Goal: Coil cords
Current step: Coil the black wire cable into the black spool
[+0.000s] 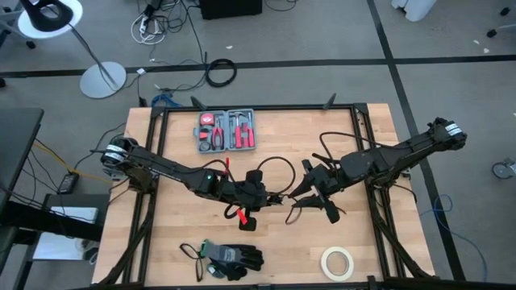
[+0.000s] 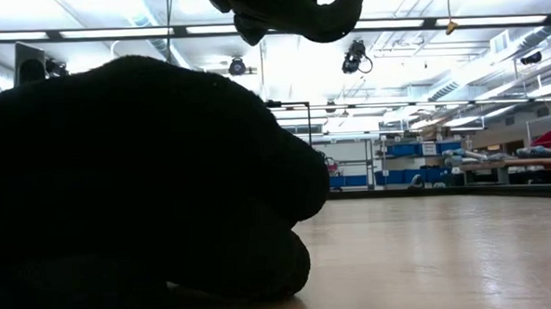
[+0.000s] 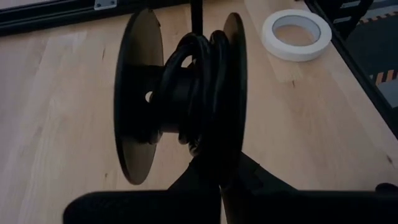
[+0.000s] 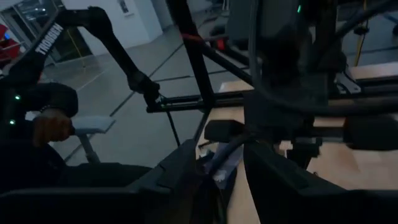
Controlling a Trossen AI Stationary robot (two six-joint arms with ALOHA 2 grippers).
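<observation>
Both dark arms reach in from the table's two sides and meet near its middle. The left arm stretches from the left edge, elbow low, with the left gripper [image 1: 256, 193] just left of centre, its fingers [image 3: 205, 180] clamped on a black spool held edge-on. The right arm comes in from the far right corner, and the right gripper [image 1: 310, 192] sits close beside its partner, fingers [image 4: 186, 168] open.

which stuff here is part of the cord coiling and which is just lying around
In the job:
thin black cord
black two-disc spool, cord wound on it
left tool
right tool

Lying about:
grey tool case
black gloves
white tape roll
</observation>
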